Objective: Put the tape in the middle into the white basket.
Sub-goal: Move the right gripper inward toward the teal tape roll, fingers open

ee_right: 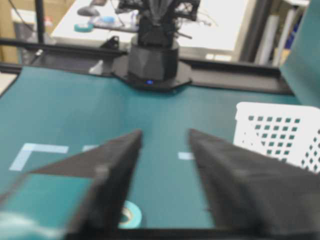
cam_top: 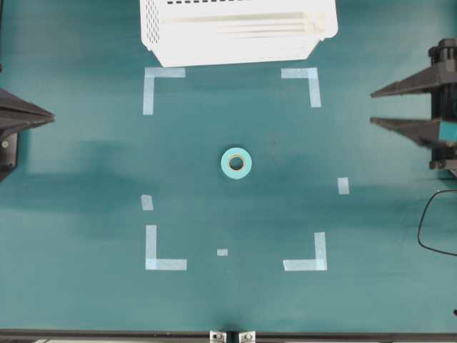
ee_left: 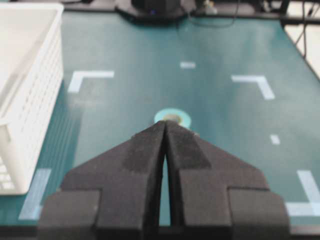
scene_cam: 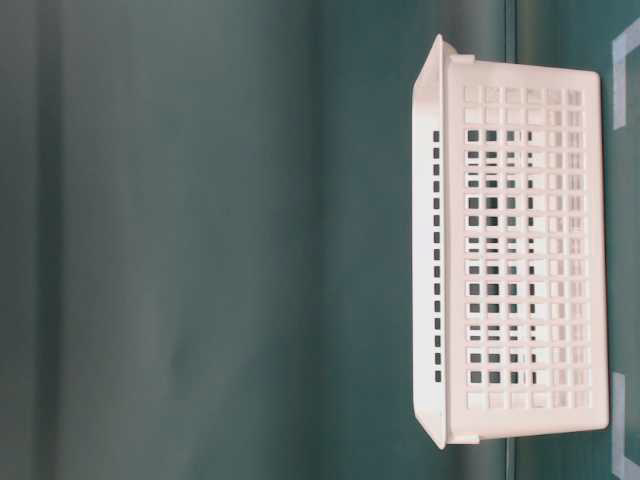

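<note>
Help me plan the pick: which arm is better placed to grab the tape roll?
Right, probably. The right gripper has its fingers spread, with the tape showing between them in its wrist view. The left gripper is shut. Both sit similarly far away.

Tape roll mid-counter, basket beyond

The tape [cam_top: 236, 163] lies on the counter [cam_top: 86, 214]; the white basket [cam_top: 235, 32] sits at twelve o'clock, well apart.

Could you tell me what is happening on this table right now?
Nothing is being handled yet. The tape lies flat in the middle of the table, inside the corner marks. The right gripper waits at the right edge, jaws open and empty. The left gripper sits shut at the left edge. The basket stands at the far edge, with nothing visible inside.
</note>
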